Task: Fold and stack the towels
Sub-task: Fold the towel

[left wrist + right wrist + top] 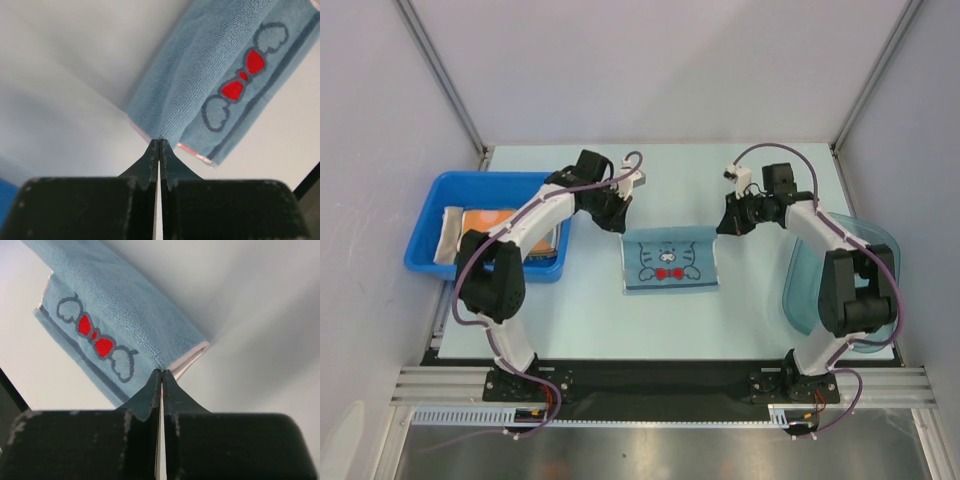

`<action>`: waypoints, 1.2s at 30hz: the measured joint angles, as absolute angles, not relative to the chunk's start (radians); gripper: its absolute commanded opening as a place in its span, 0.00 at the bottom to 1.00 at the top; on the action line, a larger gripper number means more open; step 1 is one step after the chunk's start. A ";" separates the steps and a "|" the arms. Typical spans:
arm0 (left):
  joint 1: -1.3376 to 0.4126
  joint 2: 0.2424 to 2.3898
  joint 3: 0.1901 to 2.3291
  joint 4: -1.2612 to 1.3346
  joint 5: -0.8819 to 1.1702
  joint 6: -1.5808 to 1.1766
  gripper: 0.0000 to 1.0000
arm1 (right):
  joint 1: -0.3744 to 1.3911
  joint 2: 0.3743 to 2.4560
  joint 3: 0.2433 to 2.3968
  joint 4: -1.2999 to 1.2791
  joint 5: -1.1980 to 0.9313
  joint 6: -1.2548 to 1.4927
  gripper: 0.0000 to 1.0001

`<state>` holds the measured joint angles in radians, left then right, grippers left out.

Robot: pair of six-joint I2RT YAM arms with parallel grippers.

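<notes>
A light blue towel (669,261) with a cat face and red bow lies at the table's middle, its far edge raised. My left gripper (618,222) is shut on the towel's far left corner; in the left wrist view the gripper (159,142) pinches the folded blue towel (200,85). My right gripper (723,226) is shut on the far right corner; in the right wrist view the gripper (161,372) pinches the towel (125,320) at its fold. An orange towel (485,220) and a pale one (447,233) lie in the blue bin.
A blue bin (470,185) stands at the left, beside the left arm. A clear teal tray (815,290) lies at the right edge, under the right arm. Grey walls close in the far side and both sides.
</notes>
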<state>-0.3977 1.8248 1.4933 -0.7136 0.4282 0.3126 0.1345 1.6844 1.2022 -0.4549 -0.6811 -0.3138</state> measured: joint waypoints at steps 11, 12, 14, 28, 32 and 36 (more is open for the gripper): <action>-0.494 1.630 1.212 -0.635 0.400 0.224 0.00 | 0.184 1.448 0.904 -0.332 -0.594 -0.125 0.00; -0.505 1.626 1.193 -0.628 0.397 0.217 0.00 | 0.186 1.447 0.889 -0.330 -0.584 -0.115 0.00; -0.521 1.625 1.163 -0.616 0.395 0.204 0.00 | 0.195 1.447 0.868 -0.331 -0.566 -0.098 0.00; -0.549 1.625 1.073 -0.577 0.387 0.156 0.00 | 0.219 1.446 0.815 -0.358 -0.505 -0.019 0.00; -0.554 1.625 1.061 -0.567 0.387 0.154 0.00 | 0.222 1.436 0.815 -0.382 -0.481 0.000 0.00; -0.561 1.637 1.055 -0.566 0.389 0.153 0.00 | 0.228 1.416 0.815 -0.399 -0.474 0.010 0.00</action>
